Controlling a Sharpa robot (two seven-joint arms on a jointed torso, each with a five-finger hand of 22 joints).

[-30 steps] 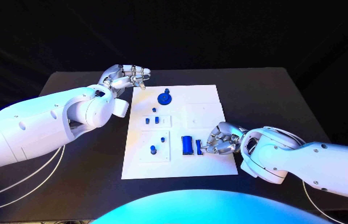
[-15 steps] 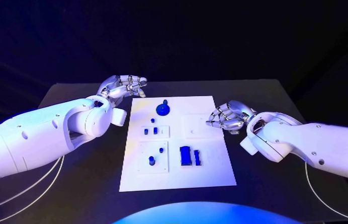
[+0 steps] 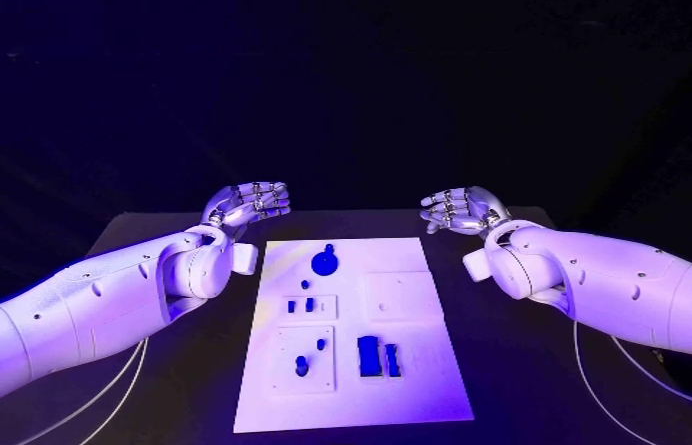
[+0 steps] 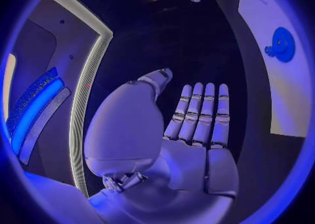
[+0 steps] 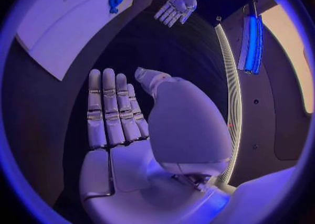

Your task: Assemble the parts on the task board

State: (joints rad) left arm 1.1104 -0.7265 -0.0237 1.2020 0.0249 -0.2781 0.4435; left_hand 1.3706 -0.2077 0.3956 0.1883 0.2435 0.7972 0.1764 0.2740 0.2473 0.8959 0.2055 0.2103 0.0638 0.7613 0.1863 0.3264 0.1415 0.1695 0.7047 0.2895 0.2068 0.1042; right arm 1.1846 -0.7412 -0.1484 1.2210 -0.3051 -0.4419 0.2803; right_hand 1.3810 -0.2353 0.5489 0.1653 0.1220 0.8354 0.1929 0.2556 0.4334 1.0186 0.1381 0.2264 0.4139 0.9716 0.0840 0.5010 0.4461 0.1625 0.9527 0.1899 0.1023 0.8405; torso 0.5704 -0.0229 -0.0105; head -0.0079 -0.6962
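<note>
Both hands, left hand (image 3: 247,203) and right hand (image 3: 456,208), have moved clear of the task board (image 3: 355,365), fingers extended, holding nothing, above the black table (image 3: 173,385).

The task board (image 3: 361,335) lies in the middle of the desk (image 3: 534,365), with the parts (image 3: 378,355) on it. The left hand (image 3: 248,203) is up past the board's far left corner. The right hand (image 3: 459,209) is past its far right corner.

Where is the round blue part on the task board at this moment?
In the head view, the round blue part lies near the far edge of the task board, left of its middle, nearer the left hand.
</note>
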